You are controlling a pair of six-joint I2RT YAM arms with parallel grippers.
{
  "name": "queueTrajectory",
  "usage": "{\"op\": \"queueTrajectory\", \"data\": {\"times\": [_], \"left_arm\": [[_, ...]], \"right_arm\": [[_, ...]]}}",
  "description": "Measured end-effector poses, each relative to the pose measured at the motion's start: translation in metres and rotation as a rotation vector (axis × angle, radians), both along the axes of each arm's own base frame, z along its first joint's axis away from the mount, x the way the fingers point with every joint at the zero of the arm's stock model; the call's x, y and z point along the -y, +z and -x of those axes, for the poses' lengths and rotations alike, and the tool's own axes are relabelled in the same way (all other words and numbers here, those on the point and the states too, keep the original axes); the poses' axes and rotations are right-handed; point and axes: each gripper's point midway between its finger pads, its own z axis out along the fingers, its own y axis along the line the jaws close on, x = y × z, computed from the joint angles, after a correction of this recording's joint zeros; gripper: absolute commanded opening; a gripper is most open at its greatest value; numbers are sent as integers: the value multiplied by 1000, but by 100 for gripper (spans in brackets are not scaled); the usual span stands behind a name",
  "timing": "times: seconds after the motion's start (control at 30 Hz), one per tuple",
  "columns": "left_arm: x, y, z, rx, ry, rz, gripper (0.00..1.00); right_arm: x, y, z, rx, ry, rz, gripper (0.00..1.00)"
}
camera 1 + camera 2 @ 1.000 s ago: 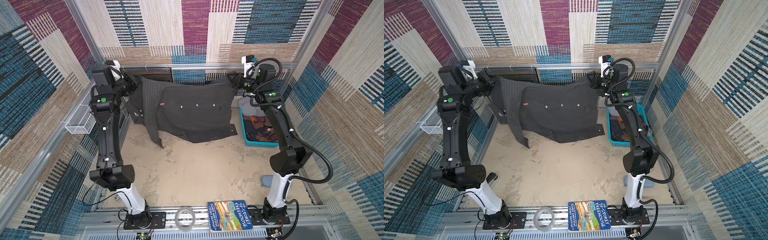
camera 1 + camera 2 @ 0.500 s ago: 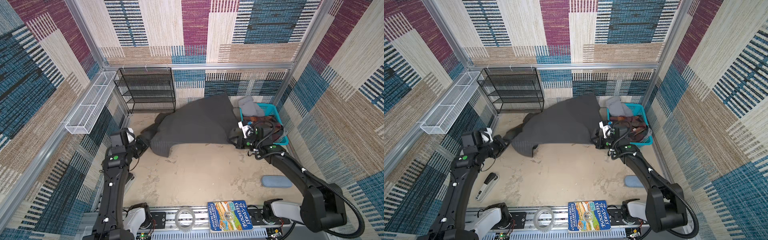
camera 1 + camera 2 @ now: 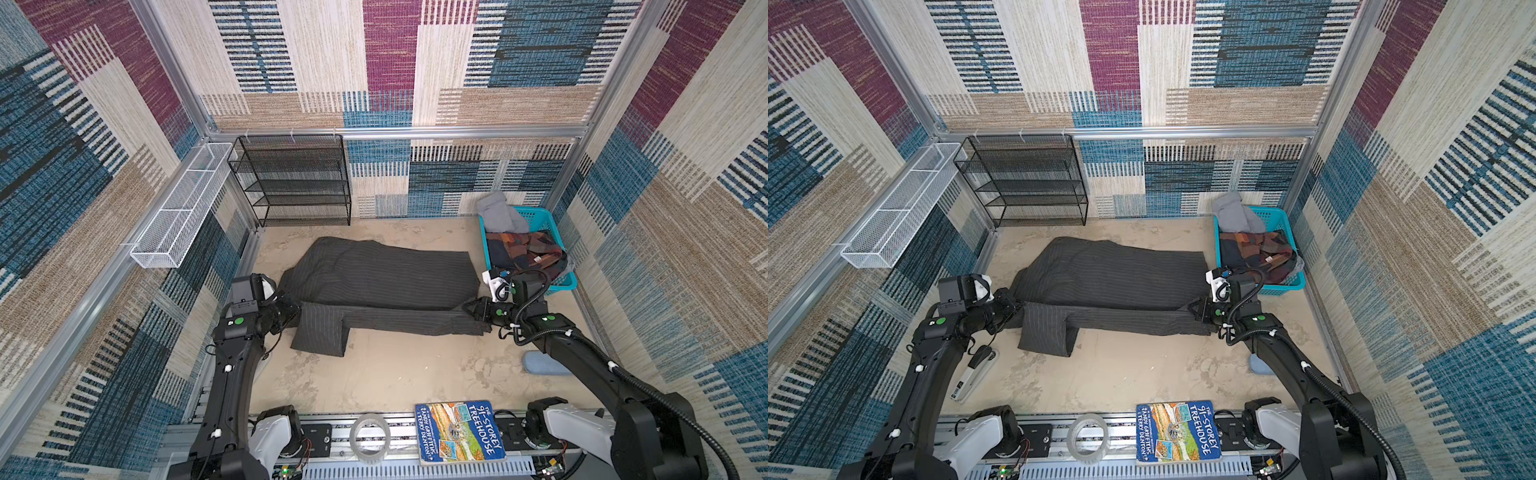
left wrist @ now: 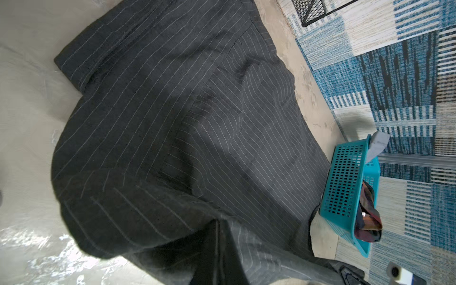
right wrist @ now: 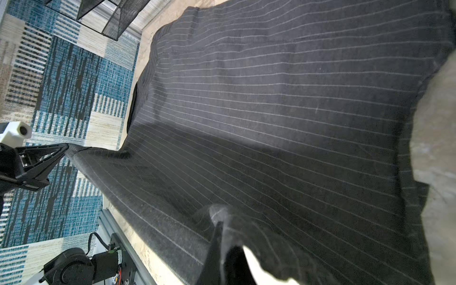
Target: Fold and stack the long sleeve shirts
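Two ends of the large charcoal-grey pinstriped cloth shirt (image 3: 386, 274) are pinched, one by my left gripper (image 3: 296, 316), one by my right gripper (image 3: 468, 309). The rest lies flat.

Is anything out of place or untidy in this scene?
Yes. One flap of the pinstriped shirt sticks out frontward near the left gripper, leaving an uneven edge. A grey cloth hangs over the rim of the basket.
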Motion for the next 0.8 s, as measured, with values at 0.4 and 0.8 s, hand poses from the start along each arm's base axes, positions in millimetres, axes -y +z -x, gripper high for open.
{"op": "queueTrajectory", "data": {"times": [0.4,0.8], "left_arm": [[0,-30,-47,-140,-63,-5,0],[-2,-70,-98,-284,-67,-125,37]], "right_arm": [[12,-24,-36,-99,-76,110,17],[30,-38,-74,-129,-178,226,42]]}}
